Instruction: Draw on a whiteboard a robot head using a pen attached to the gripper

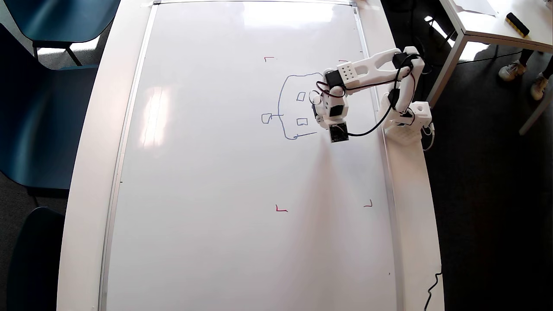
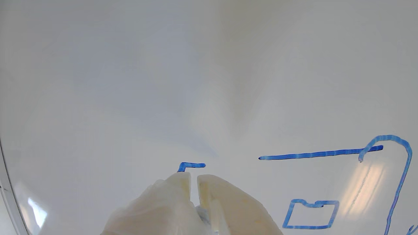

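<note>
The whiteboard (image 1: 216,172) covers nearly the whole table. On its right part is the robot head (image 1: 285,108), a thin blue outline open on its right side, with two small squares inside and one small square on a short stalk at its left. My gripper (image 1: 320,115) hangs over that open right side, pointing down at the board. In the wrist view the gripper (image 2: 194,177) has its two pale fingers almost together on the pen (image 2: 202,213), of which only a sliver shows in the gap. A short blue angled stroke (image 2: 191,165) lies just ahead of the fingertips.
Small red corner marks (image 1: 281,209) sit on the board. The arm's base (image 1: 406,127) stands on the table's right rim, with a black cable looping beside it. Blue chairs (image 1: 43,108) stand at the left. Another table (image 1: 497,21) and a person's feet are at the top right.
</note>
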Robot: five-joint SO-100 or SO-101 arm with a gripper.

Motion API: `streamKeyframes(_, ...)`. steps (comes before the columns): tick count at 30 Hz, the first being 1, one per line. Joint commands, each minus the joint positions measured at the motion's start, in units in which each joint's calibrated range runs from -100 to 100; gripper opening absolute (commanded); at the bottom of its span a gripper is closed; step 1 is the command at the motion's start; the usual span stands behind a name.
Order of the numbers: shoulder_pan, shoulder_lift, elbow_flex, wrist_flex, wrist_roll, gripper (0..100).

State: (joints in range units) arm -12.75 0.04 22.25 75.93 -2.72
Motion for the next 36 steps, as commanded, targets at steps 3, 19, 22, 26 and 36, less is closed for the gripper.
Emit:
streamKeyframes(3, 0.0, 1.1, -2.8, -1.4, -0.1, 1)
streamKeyframes(19, -2.0, 4.5, -6.6, -1.4, -0.9, 1)
streamKeyframes(22, -2.0, 4.5, -6.6, -1.4, -0.9, 1)
streamKeyframes(26, -2.0, 4.6, -6.6, -1.4, -0.9, 1)
streamKeyframes(36, -1.9, 6.7, -6.6, -2.2, -0.9, 1)
